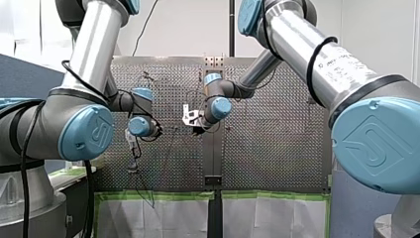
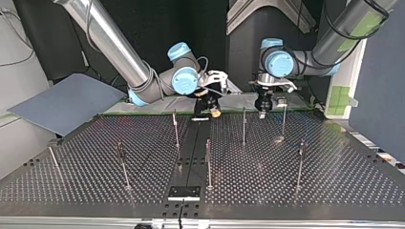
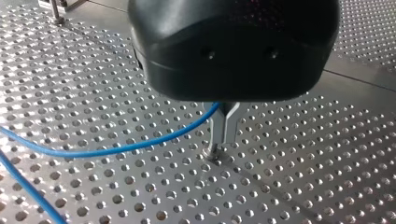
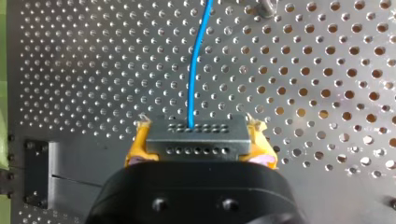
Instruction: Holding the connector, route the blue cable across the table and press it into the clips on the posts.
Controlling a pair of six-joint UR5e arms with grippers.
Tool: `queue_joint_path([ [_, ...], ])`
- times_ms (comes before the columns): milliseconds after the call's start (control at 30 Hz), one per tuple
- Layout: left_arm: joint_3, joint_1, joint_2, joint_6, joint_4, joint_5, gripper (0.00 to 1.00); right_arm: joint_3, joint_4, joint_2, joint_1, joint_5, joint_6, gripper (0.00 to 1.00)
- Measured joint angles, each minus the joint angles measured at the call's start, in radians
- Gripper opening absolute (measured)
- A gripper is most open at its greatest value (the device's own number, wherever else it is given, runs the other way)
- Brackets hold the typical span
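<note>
Okay, connector (image 4: 196, 142): grey holed block, clamped by right gripper (image 4: 198, 127) between yellow pads (image 4: 136, 147), over perforated table (image 4: 327, 93).
blue cable (image 4: 195, 60): left connector's far face, ran ahead of it across table.
left gripper (image 3: 223, 135): near connector in top view; metal fingers (image 3: 218, 126) pinched together on blue cable, tips down at table.
posts (image 2: 243, 126): upright, on camera side of connector in top view.

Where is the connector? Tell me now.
In the right wrist view the connector sits clamped between the yellow pads of my right gripper, over the table, the cable running ahead from it.
</note>
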Motion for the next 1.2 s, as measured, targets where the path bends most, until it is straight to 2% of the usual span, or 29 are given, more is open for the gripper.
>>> queue_joint_path([
  [300,0.062,0.016,-0.061,-0.014,0.001,0.024,0.00,-0.007,-0.001,0.000,-0.015,-0.017,0.000,0.00],
  [433,0.098,0.028,-0.087,-0.015,-0.022,0.025,0.00,-0.016,-0.002,0.000,-0.026,-0.018,0.000,0.00],
  [733,0.169,0.038,-0.094,-0.015,-0.041,0.039,0.00,-0.036,-0.002,0.000,-0.056,-0.020,0.004,0.00],
  [767,0.172,0.038,-0.094,-0.015,-0.041,0.040,0.07,-0.037,-0.002,0.000,-0.058,-0.020,0.004,0.00],
  [800,0.173,0.037,-0.094,-0.014,-0.041,0.041,0.07,-0.037,-0.002,0.000,-0.059,-0.020,0.004,0.00],
  [867,0.175,0.034,-0.094,-0.011,-0.043,0.041,0.31,-0.037,-0.002,0.000,-0.063,-0.020,0.004,0.00],
  [900,0.176,0.033,-0.094,-0.008,-0.045,0.041,0.31,-0.037,-0.002,0.000,-0.064,-0.020,0.005,0.00],
  [933,0.176,0.031,-0.094,-0.004,-0.047,0.039,0.51,-0.038,-0.002,0.000,-0.066,-0.020,0.005,0.00],
  [967,0.176,0.029,-0.094,-0.001,-0.051,0.035,0.65,-0.037,-0.002,0.000,-0.067,-0.020,0.005,0.00],
  [1000,0.176,0.028,-0.094,0.004,-0.055,0.031,0.65,-0.038,-0.002,0.000,-0.068,-0.021,0.005,0.00],
  [1033,0.176,0.026,-0.094,0.012,-0.062,0.024,0.89,-0.038,-0.001,0.000,-0.069,-0.021,0.005,0.00],
  [1067,0.176,0.025,-0.094,0.018,-0.068,0.018,1.00,-0.038,-0.001,0.000,-0.071,-0.022,0.005,0.00],
  [1200,0.176,0.022,-0.094,0.049,-0.099,-0.005,1.00,-0.038,-0.001,0.000,-0.076,-0.023,0.004,0.00],
])
